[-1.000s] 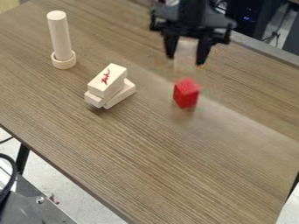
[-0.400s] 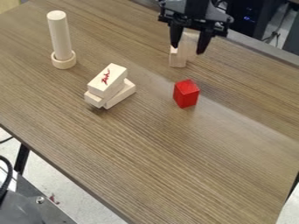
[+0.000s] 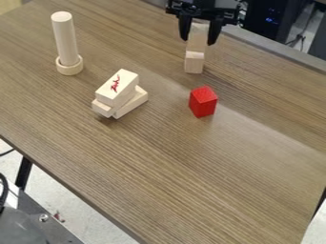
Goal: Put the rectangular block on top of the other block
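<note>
At the top of the view, right of centre, the black gripper (image 3: 198, 40) is shut on an upright pale rectangular block (image 3: 198, 36), one finger on each side of it. Directly below it in the view, a second pale block (image 3: 194, 63) stands on the table. The held block's lower end meets or overlaps the top of this lower block in the view; whether they touch, I cannot tell.
A red block (image 3: 203, 102) stands on the wooden table (image 3: 191, 171), nearer the camera. Stacked pale blocks (image 3: 117, 92) lie left of centre. A pale cylinder (image 3: 65, 38) stands in a ring (image 3: 69, 66) at the upper left.
The gripper has moved up the view, and slightly left most recently, with the pale block between its fingers. The lower pale block has come into clear sight. The other blocks have not moved.
</note>
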